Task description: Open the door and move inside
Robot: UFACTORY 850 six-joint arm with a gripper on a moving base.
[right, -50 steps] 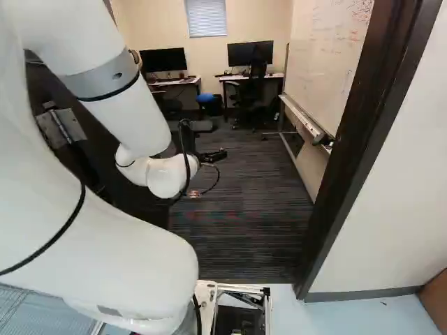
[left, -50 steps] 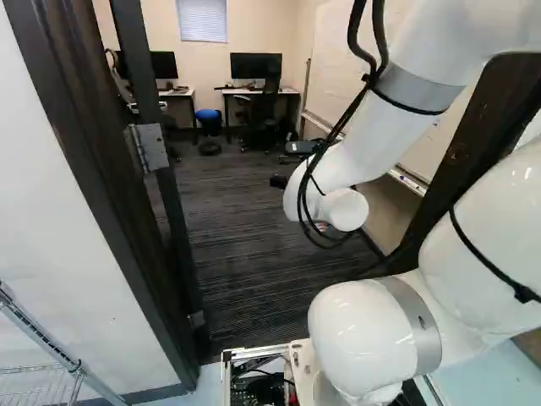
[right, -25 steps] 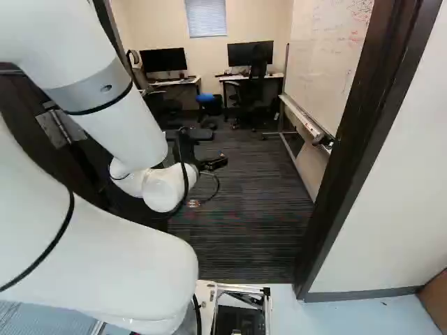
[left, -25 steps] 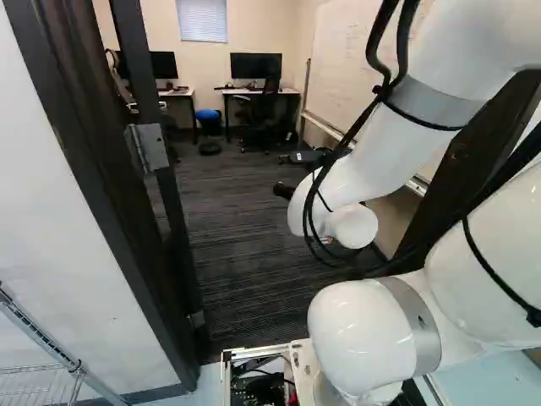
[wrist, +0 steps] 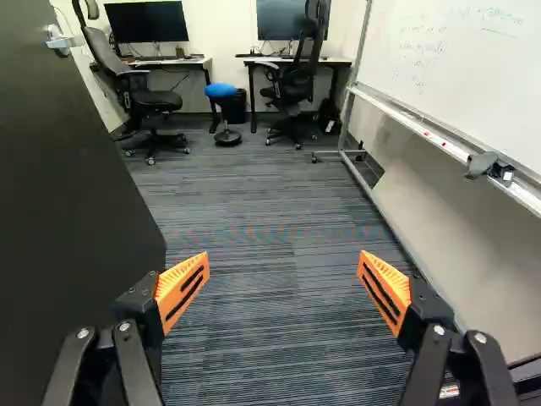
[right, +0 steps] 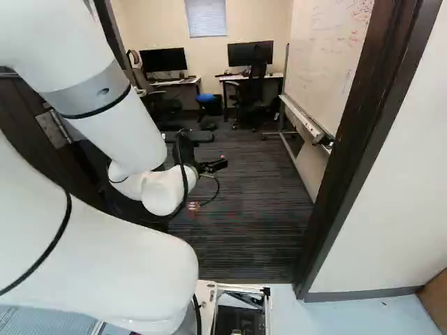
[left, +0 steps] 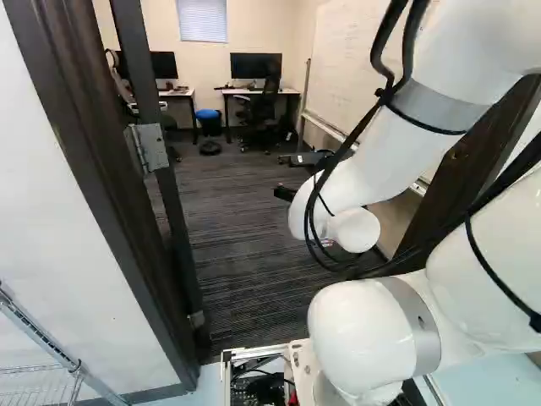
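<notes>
Black door [wrist: 72, 194] stands open into the room, beside the gripper [right: 216, 165] on 1 finger's side; can't tell if they touch. Silver handle [wrist: 58, 41] is ahead, near the door's far edge. Gripper's 2 fingers are spread wide, orange pads [wrist: 183, 288] facing each other. Dark striped carpet [wrist: 270, 321] under it. Whiteboard [wrist: 448, 51] on the side opposite the door; 2 desks [wrist: 193, 63], 2 monitors [wrist: 145, 22] and blue stool [wrist: 221, 90] at the far wall.

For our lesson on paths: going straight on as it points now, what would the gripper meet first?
Probably the striped carpet ahead of the gripper; nothing shows between, though depth is hard to judge.
</notes>
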